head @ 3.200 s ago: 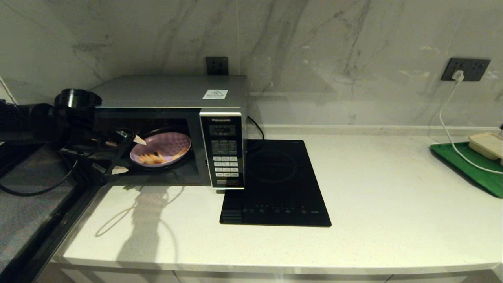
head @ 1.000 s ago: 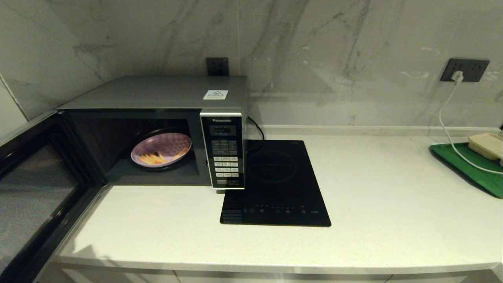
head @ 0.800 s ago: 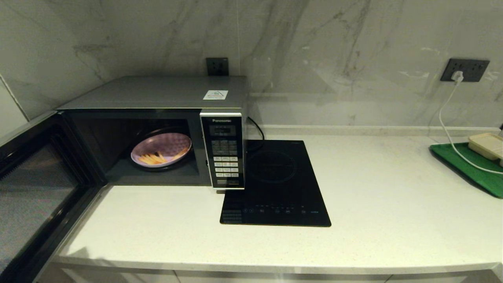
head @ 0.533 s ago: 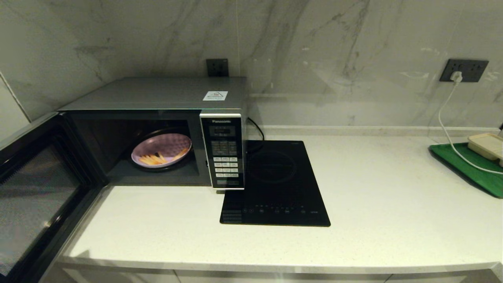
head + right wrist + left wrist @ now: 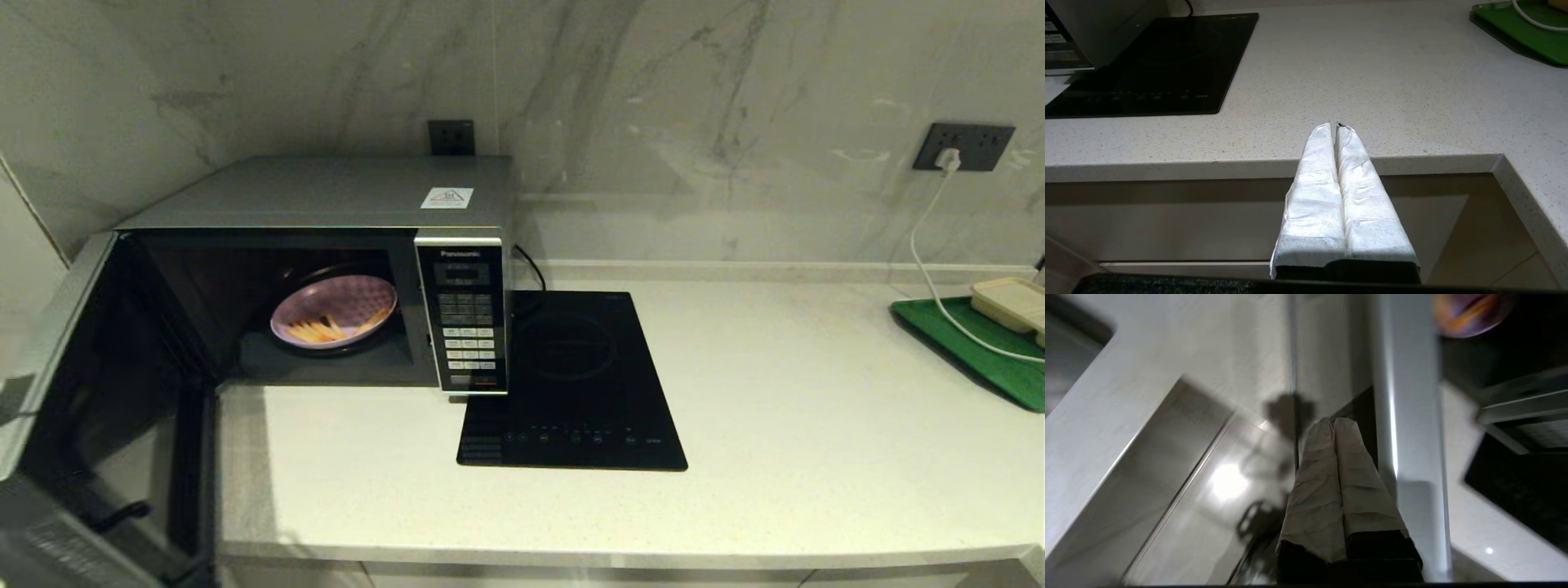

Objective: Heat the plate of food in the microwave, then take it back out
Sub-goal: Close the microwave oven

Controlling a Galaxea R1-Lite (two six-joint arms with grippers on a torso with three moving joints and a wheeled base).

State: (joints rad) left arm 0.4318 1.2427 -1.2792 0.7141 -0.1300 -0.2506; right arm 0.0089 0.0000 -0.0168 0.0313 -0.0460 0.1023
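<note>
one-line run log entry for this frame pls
plate of food: inside microwave | door: partly open | left gripper: shut, empty, by door | right gripper: shut, parked above counter edge

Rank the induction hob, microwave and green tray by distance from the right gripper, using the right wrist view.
From the shut right gripper, parked off the counter's front edge:
1. Induction hob, on the counter toward the microwave side.
2. Microwave, just beyond the hob.
3. Green tray, in the far opposite corner.

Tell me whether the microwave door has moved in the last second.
Yes. The microwave door has swung inward toward the cavity of the microwave, which has not shifted on the counter; the plate of food sits unmoved inside.
</note>
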